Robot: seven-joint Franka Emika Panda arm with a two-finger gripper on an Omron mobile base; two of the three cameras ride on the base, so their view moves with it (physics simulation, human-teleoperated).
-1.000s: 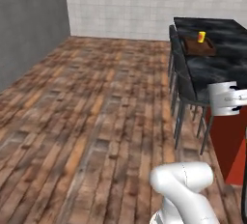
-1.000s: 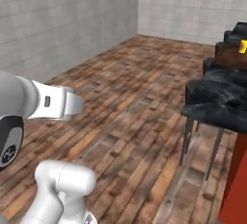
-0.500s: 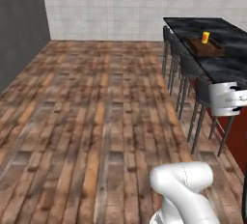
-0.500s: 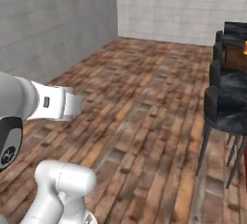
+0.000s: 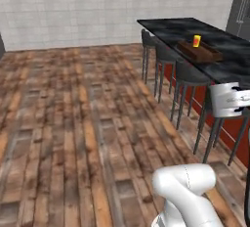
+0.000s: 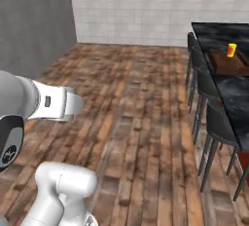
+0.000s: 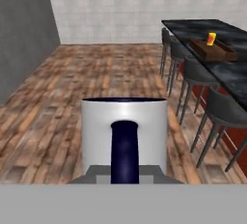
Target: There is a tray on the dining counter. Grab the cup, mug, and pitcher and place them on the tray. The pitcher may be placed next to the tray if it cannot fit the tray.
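Observation:
The grey mug [image 7: 124, 133] with its dark blue handle toward the camera sits right in front of the hand, and my gripper [image 7: 124, 174] is shut on it; the fingertips are hidden behind it. In the left base view the mug [image 5: 225, 100] hangs at the right edge, above the stools. Ahead to the right, the yellow cup [image 7: 211, 38] stands upright on the dark brown tray [image 7: 221, 52], which lies on the black dining counter [image 7: 193, 25]. The cup [image 5: 196, 40] and tray [image 5: 209, 54] also show from the left base, and the cup [image 6: 231, 49] from the right base. The pitcher is out of view.
A row of dark bar stools [image 7: 219, 107] lines the near side of the counter [image 5: 176, 26]; the same stools [image 6: 220, 125] show from the right base. Wooden floor stretches to the left. A grey wall [image 6: 34, 20] stands at the left, a white tiled wall behind.
The whole picture has shifted, so the base has moved: the counter, tray and stools now show from a different angle. The mug stays in the gripper.

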